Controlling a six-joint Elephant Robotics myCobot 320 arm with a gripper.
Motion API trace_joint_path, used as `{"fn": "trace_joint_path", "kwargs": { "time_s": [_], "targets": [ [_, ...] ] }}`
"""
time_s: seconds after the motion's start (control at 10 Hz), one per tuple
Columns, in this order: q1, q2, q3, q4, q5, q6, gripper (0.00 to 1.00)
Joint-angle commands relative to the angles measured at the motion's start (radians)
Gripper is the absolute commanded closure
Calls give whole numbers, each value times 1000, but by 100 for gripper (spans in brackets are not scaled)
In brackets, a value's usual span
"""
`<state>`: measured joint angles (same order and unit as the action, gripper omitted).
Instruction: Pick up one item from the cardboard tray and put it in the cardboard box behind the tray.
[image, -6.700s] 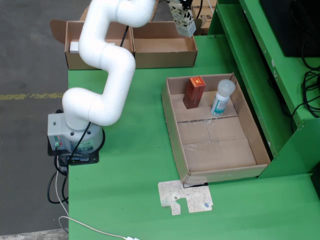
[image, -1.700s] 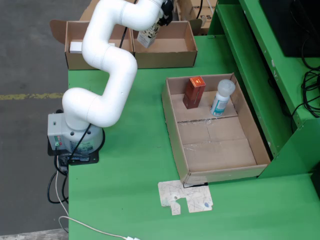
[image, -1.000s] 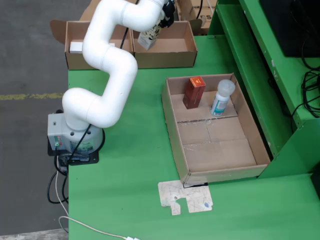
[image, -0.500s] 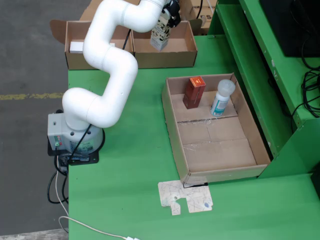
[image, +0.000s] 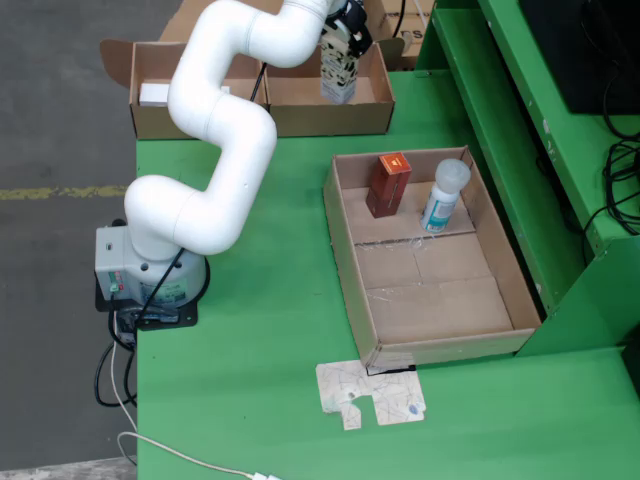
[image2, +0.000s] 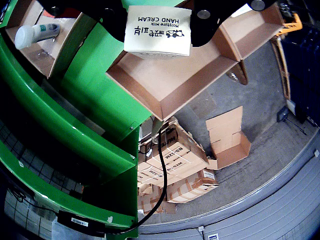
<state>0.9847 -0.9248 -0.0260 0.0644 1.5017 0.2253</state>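
My gripper (image: 340, 62) is shut on a white hand cream box (image: 338, 78) and holds it upright over the open cardboard box (image: 330, 118) behind the tray. In the gripper view the hand cream box (image2: 157, 31) sits between the black fingers (image2: 107, 17), with the cardboard box's floor (image2: 170, 85) beneath it. The cardboard tray (image: 342, 235) lies on the green table. A red-brown box (image: 388, 185) and a white bottle (image: 444, 195) stand at its far end. The bottle also shows in the gripper view (image2: 37, 32).
A second open cardboard box (image: 150, 120) holding a white item (image: 155, 94) stands left of the first. A flat cardboard scrap (image: 370, 395) lies in front of the tray. A green shelf frame (image: 500, 110) runs along the right. The arm's base (image: 150, 270) is at the table's left edge.
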Motion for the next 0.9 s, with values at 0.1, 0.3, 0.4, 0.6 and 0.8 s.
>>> {"fn": "trace_joint_path", "kwargs": {
  "time_s": [0.1,0.3,0.4,0.6,0.8],
  "targets": [
    [26,1,26,119,-154,-67,100],
    [48,-31,26,204,-268,-143,100],
    [53,-39,26,222,-288,-156,100],
    [68,-53,26,253,-319,-171,100],
    [71,-60,26,264,-326,-178,100]
  ]
}}
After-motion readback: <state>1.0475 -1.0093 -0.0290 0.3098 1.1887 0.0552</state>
